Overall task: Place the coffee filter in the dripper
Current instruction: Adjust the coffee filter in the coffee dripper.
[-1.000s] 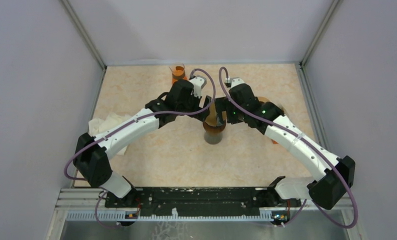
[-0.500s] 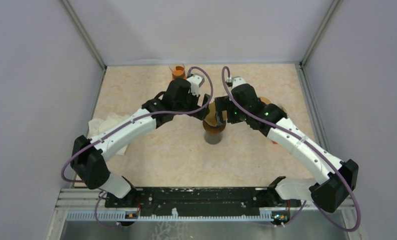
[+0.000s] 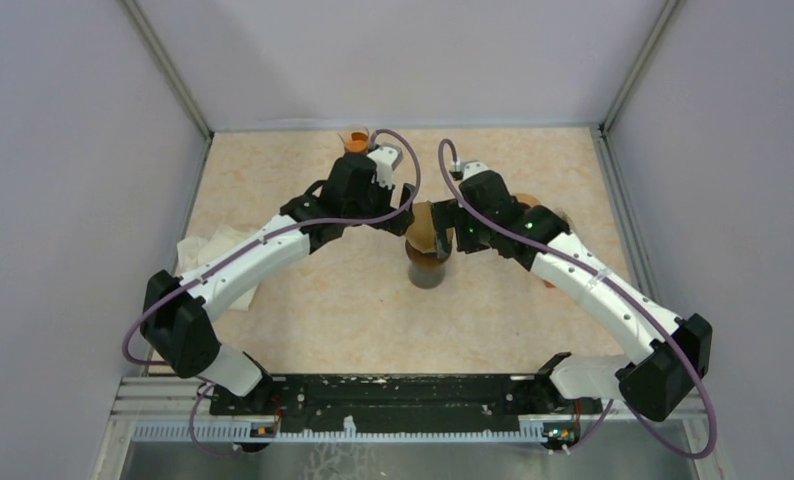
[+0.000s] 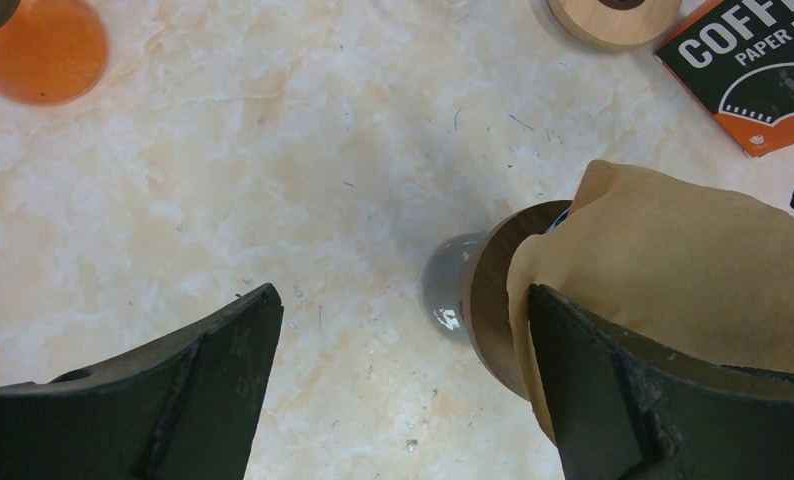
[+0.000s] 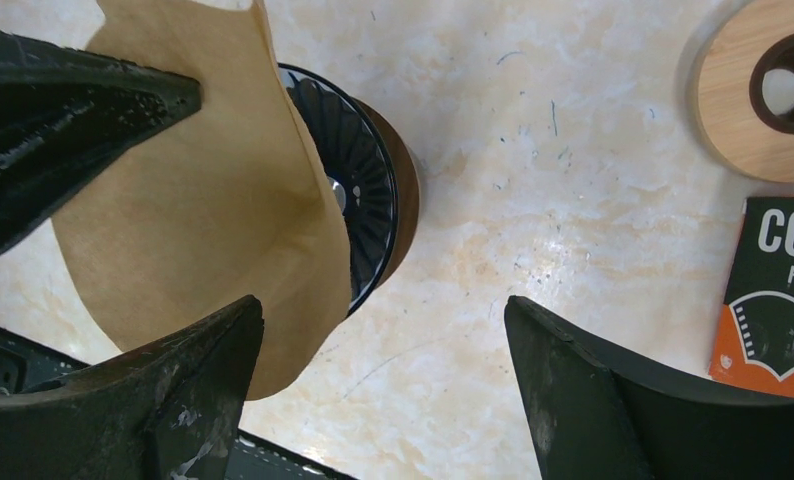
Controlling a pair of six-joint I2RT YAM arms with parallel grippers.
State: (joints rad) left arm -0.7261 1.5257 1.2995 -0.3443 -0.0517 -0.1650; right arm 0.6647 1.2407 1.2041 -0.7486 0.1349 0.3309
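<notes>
Jaws apart and empty on left gripper point(image 4: 403, 300) and right gripper point(image 5: 383, 305).
Coffee filter point(image 5: 203, 180) leans partly inside the ribbed dripper point(image 5: 358, 180), just ahead of the right jaws.

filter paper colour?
Plain tan-brown, no print. The cone-shaped paper coffee filter shows best in the right wrist view, against the black ribbed dripper.

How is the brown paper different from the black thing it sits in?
The filter is light brown and smooth; the dripper is black with ribs inside. The filter is thin paper that leans to one side; the dripper looks stiff and has a round rim. The filter sticks out well past the dripper's rim. Both look funnel-shaped, one inside the other.
</notes>
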